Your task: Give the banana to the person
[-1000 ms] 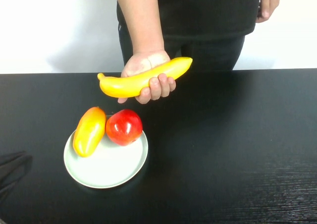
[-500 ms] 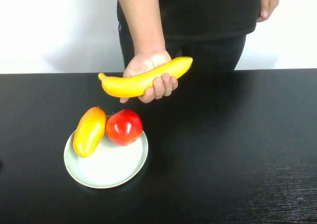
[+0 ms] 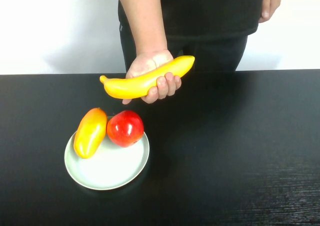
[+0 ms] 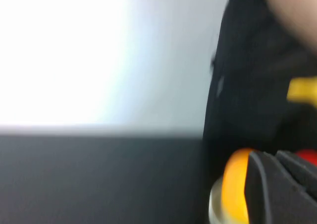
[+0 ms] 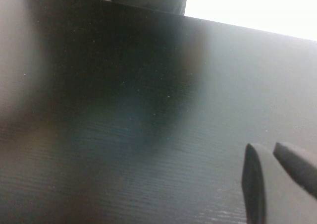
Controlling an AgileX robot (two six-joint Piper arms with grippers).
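The banana (image 3: 140,82) lies in the person's (image 3: 210,16) hand (image 3: 150,63), held above the far side of the black table; its tip also shows in the left wrist view (image 4: 302,91). Neither gripper shows in the high view. My left gripper (image 4: 267,157) shows only in its wrist view, well above the table near the plate, its fingers together and holding nothing. My right gripper (image 5: 265,147) shows only in its wrist view, over bare table, its fingers together and holding nothing.
A pale green plate (image 3: 112,173) sits front left on the table with a yellow-orange mango (image 3: 90,132) and a red apple (image 3: 125,128) on it. The mango (image 4: 233,189) shows just behind my left gripper's fingers. A white wall stands behind the person.
The dark shape of my left arm at the lower left edge of the high view has drawn back out of sight. The person's hand has shifted slightly with the banana.
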